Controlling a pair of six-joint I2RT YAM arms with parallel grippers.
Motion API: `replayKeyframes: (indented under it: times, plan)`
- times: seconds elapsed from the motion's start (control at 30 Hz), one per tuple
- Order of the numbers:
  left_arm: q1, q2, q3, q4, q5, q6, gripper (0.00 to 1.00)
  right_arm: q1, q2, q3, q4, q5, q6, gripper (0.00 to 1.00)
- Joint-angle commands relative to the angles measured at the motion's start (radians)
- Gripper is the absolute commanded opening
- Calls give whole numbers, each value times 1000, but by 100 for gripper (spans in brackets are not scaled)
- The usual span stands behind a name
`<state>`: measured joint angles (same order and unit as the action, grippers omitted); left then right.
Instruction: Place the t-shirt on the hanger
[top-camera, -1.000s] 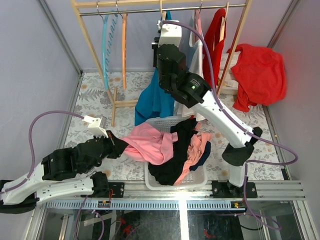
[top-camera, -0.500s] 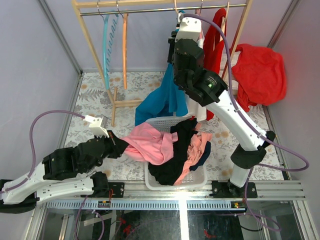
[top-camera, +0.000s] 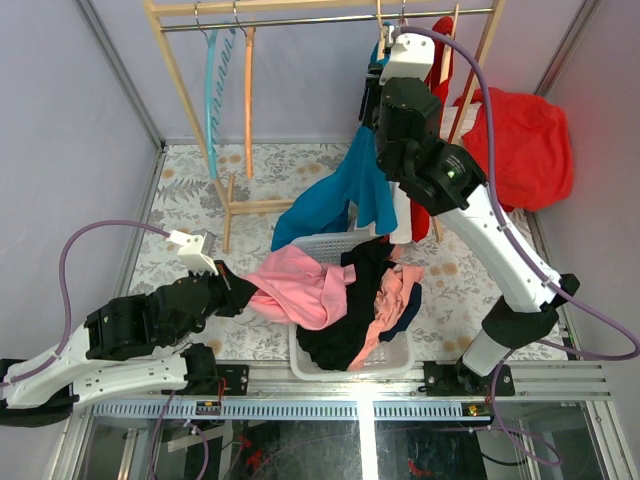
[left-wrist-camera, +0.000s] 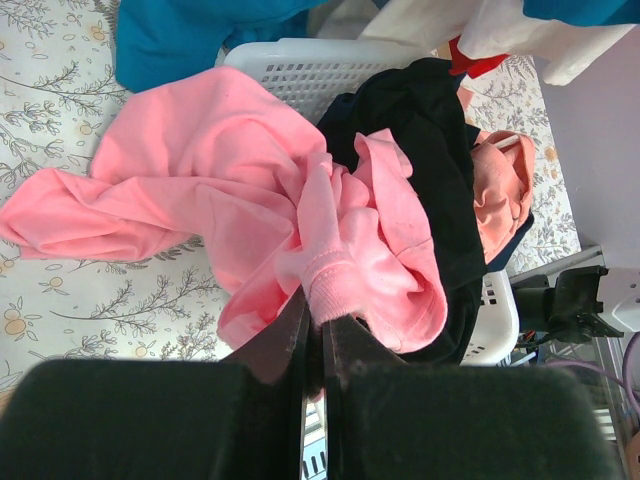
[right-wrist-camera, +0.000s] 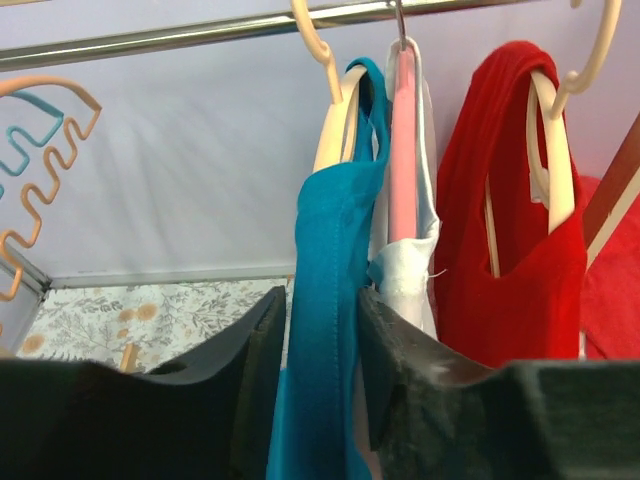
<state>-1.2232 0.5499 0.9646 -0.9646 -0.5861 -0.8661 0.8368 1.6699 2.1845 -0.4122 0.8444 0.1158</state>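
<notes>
The bubblegum-pink t-shirt (top-camera: 295, 285) lies half over the left rim of the white basket (top-camera: 300, 365) and half on the floor. My left gripper (top-camera: 232, 292) is shut on its ribbed collar; in the left wrist view the jaws (left-wrist-camera: 320, 315) pinch the pink fabric (left-wrist-camera: 230, 170). The orange hanger (top-camera: 247, 90) hangs empty on the rail at the far left, and shows in the right wrist view (right-wrist-camera: 85, 108). My right gripper (top-camera: 386, 50) is high at the rail, far from that hanger. Its fingers (right-wrist-camera: 320, 300) clasp the shoulder of the blue t-shirt (right-wrist-camera: 325, 250).
A teal hanger (top-camera: 210, 90) hangs beside the orange one. Black (top-camera: 350, 320) and salmon (top-camera: 395, 295) garments fill the basket. A red shirt hangs at the rail's right (top-camera: 432, 60) and another red garment lies beyond the rack side (top-camera: 520, 150). The wooden rack foot (top-camera: 228, 205) stands left of the basket.
My right arm has moved right along the rail, taking the blue t-shirt and its hanger with it. My left arm and the pink t-shirt have not moved.
</notes>
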Motion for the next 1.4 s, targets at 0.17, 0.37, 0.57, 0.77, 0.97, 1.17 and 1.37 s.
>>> replayKeyframes:
  times: [0.17,0.37,0.57,0.77,0.97,1.17,1.37]
  plan:
    - [-3,-7,20,6,-16,1,0,-11,-107,56,-18,-245,28,60]
    - [-3,-12,25,3,-21,1,0,-11,-243,-86,88,-527,122,65]
    - [-3,-18,33,-7,-29,-1,0,-7,-159,-56,161,-809,284,65]
    - [-3,-24,26,-14,-34,-7,0,35,44,110,128,-784,321,64]
    - [-4,-30,28,-19,-38,-9,0,58,208,321,34,-658,315,64]
    - [-3,-30,26,-19,-40,-10,0,72,223,244,100,-635,320,64]
    - [-4,-45,29,-27,-40,-8,0,91,213,209,133,-610,315,64]
